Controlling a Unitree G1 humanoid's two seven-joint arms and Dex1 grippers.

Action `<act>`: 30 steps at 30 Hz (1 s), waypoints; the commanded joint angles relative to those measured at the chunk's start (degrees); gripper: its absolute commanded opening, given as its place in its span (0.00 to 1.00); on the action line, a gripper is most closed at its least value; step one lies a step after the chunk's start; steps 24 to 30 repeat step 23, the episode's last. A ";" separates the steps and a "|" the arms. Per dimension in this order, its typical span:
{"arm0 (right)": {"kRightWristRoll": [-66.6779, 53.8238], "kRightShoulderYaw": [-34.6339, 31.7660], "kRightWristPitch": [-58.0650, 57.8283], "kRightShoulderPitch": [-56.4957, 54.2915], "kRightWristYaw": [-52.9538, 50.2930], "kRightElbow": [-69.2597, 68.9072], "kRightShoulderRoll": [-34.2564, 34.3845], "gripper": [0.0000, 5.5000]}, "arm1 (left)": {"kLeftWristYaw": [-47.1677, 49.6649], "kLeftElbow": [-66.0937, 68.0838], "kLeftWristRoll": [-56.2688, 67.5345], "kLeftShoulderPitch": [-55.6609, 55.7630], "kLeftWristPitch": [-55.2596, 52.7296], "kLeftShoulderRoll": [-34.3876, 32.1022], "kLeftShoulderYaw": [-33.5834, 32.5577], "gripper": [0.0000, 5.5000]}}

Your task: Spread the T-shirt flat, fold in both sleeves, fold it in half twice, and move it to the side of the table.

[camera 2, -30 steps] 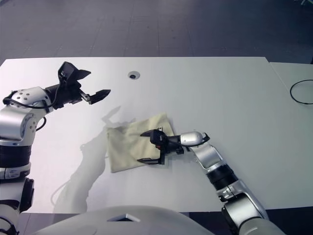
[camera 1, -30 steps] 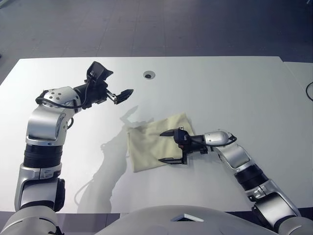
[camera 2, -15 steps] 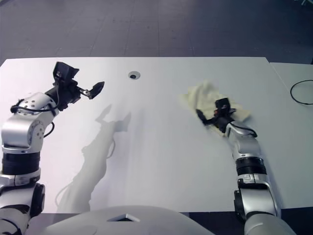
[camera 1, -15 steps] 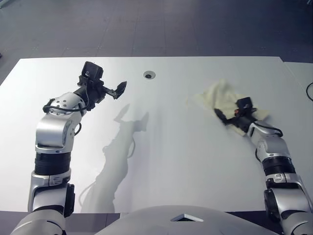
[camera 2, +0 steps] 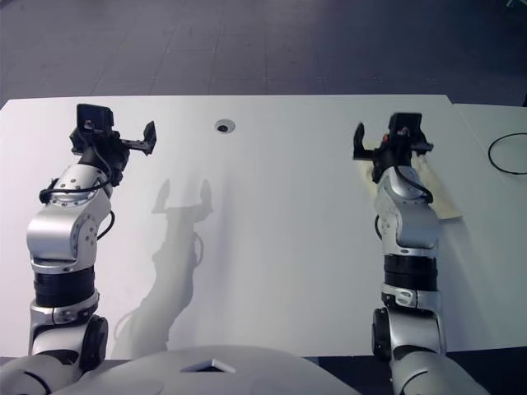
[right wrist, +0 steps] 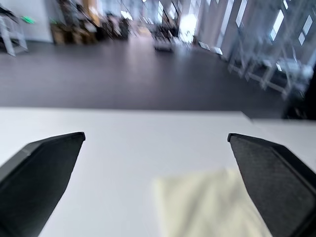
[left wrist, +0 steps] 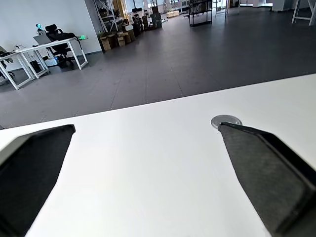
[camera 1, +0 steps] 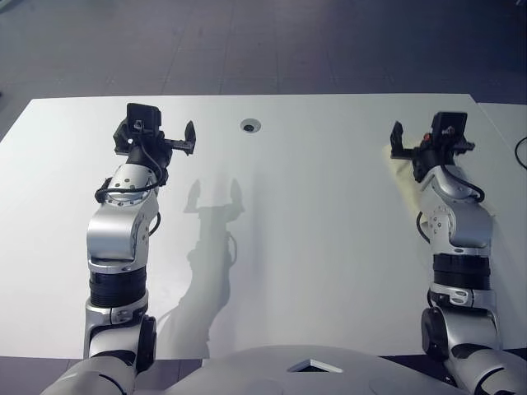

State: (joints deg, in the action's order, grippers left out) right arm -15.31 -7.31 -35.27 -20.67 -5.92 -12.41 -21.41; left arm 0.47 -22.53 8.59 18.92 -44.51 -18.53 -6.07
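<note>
Saw the pale yellow folded cloth T-shirt lying flat at the right side of the white rectangular table. Found the right gripper raised above its edge, fingers spread wide, empty; left gripper likewise wide, well apart.

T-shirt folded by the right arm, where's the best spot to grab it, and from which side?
Likely an edge of the T-shirt, with the open right gripper coming straight down: it lies flat on the table, so only an edge can be pinched.
</note>
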 commanded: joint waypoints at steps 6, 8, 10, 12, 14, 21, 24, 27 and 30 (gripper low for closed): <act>-1.18 0.58 -12.56 1.93 0.51 -12.13 3.35 0.98 | 1.27 -5.68 -0.04 3.81 -7.80 1.97 -2.18 0.98; -0.82 0.17 -13.17 1.67 0.67 -12.30 3.45 0.98 | 0.99 -5.85 0.01 4.32 -8.86 1.92 -2.06 0.98; -0.38 0.05 -13.55 1.53 0.81 -12.48 3.63 0.98 | 0.71 -6.28 0.07 4.53 -10.17 1.80 -1.93 0.98; 0.00 0.09 -13.66 1.17 0.84 -12.26 3.98 0.98 | 0.44 -6.64 0.12 4.53 -11.13 1.73 -1.91 0.98; 0.37 0.08 -13.89 0.77 0.98 -12.20 4.24 0.98 | 0.35 -6.88 0.03 4.69 -11.75 1.83 -1.92 0.98; 2.22 -0.40 -14.41 1.03 1.17 -12.68 4.27 0.98 | -0.78 -6.30 0.41 6.88 -13.04 1.82 -2.11 0.98; 2.60 -0.56 -14.50 0.86 1.32 -12.61 4.37 0.98 | -1.09 -6.01 0.59 7.38 -13.26 1.92 -2.43 0.98; 2.60 -0.56 -14.50 0.86 1.32 -12.61 4.37 0.98 | -1.09 -6.01 0.59 7.38 -13.26 1.92 -2.43 0.98; 2.60 -0.56 -14.50 0.86 1.32 -12.61 4.37 0.98 | -1.09 -6.01 0.59 7.38 -13.26 1.92 -2.43 0.98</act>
